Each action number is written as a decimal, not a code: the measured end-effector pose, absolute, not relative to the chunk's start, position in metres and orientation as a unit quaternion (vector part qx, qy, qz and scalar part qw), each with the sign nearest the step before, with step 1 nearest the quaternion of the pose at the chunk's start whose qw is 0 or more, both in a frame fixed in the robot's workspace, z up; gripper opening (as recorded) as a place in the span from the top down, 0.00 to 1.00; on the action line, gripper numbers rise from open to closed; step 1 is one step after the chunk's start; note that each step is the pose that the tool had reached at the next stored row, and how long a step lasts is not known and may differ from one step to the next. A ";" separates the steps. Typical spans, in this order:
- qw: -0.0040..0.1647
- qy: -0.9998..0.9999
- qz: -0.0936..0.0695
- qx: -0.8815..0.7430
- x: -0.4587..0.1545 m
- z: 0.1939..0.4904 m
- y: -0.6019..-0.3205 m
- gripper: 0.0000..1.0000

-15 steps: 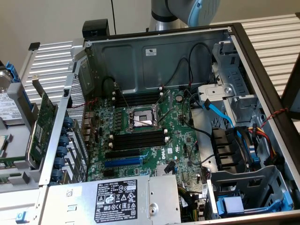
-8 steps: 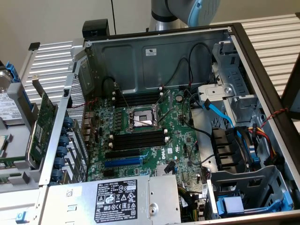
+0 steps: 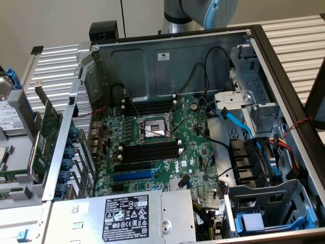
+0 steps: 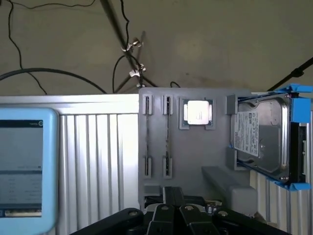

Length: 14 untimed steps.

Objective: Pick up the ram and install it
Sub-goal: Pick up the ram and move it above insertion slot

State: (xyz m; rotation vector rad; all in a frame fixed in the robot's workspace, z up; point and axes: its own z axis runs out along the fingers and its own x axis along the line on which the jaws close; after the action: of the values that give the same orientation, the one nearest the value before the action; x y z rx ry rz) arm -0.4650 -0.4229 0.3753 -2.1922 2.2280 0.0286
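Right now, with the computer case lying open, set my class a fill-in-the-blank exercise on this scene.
1. The fingers are ____.
2. The motherboard's memory slots are all ____.
3. The grey holder carries ____ ram sticks standing on edge.
4. The bracket holding the hard drive is ____.
Missing words: shut; empty; two; blue.

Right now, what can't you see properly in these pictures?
- Wrist view: two thin ram sticks stand edge-on in the grey slotted tray; chips and labels hidden.
- Wrist view: blue-framed screen, cut by the edge, text too small.
- Exterior view: grey robot arm, cut by the top edge.
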 end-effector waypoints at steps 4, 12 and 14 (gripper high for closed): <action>0.008 0.710 0.009 -0.704 -0.465 0.375 -0.423 0.90; 0.008 0.710 0.009 -0.704 -0.465 0.373 -0.423 0.90; 0.008 0.710 0.009 -0.704 -0.465 0.372 -0.423 0.90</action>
State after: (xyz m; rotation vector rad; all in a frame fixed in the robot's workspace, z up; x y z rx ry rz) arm -0.4650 -0.4229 0.3719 -2.2019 2.2192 0.0294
